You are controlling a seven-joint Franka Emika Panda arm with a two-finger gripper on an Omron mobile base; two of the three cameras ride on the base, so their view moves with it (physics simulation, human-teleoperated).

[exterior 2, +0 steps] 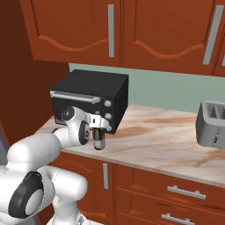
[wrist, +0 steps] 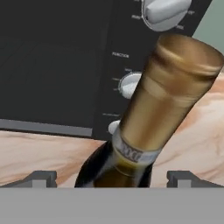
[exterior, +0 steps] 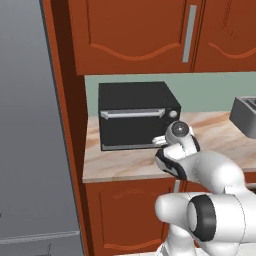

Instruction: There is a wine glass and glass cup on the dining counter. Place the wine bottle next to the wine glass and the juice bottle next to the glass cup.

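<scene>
our gripper (wrist: 112, 177) is wide open, one finger on each side of the wine bottle (wrist: 148, 127). we cannot tell if the fingers touch it. the bottle stands just before the black toaster oven (exterior 2: 90, 99).

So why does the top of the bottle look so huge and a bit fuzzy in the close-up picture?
In the hand view the camera sits close to the wine bottle's neck, so its brown foil top balloons and softens, with pale shine streaks. In the right base view the same bottle looks small and dark beside the black oven, between the open gripper fingers.
</scene>
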